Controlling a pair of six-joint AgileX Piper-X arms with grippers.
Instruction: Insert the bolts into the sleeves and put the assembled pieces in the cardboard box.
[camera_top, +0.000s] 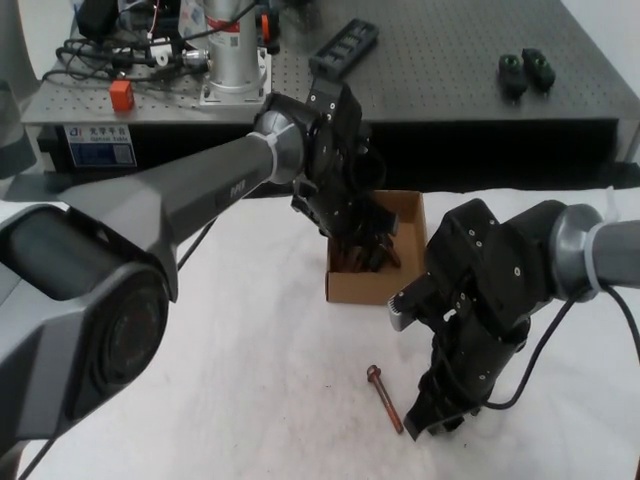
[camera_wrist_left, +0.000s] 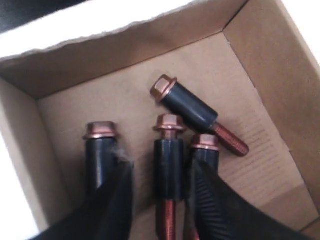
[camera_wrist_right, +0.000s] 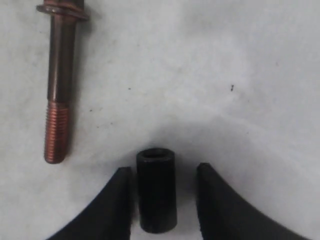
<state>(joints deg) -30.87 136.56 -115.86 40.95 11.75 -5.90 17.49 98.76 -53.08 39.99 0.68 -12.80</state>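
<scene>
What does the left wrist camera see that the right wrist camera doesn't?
Left wrist view: the inside of the brown cardboard box, with four copper bolts in black sleeves lying in it, and the left gripper open around the middle one.

Right wrist view: a bare copper bolt lying on the white cloth, and an empty black tube-shaped sleeve between the open fingers of the right gripper.

Both: copper bolts, black sleeves and a pair of dark gripper fingers.
</scene>
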